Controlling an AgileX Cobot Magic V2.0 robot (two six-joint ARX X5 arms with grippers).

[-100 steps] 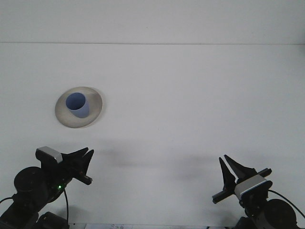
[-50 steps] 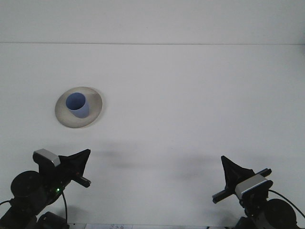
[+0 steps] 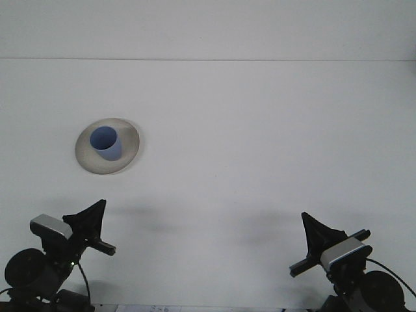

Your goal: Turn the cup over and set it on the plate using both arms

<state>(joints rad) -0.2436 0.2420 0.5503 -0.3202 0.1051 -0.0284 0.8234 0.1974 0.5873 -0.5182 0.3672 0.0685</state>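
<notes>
A blue cup [image 3: 105,143] stands upright, mouth up, on a grey-white plate [image 3: 86,161] at the left of the white table. My left gripper [image 3: 100,206] is low at the bottom left, well in front of the plate, with its fingers together and nothing in them. At the bottom right, my right gripper [image 3: 305,218] is also shut and holds nothing, far from the cup.
The white table [image 3: 247,143] runs back to a far edge against a white wall [image 3: 208,29]. Both arms' wrists and their cables sit at the bottom corners.
Both grippers were open a second ago and have since shut. The left arm has drawn back to the left. The cup and plate have not moved.
</notes>
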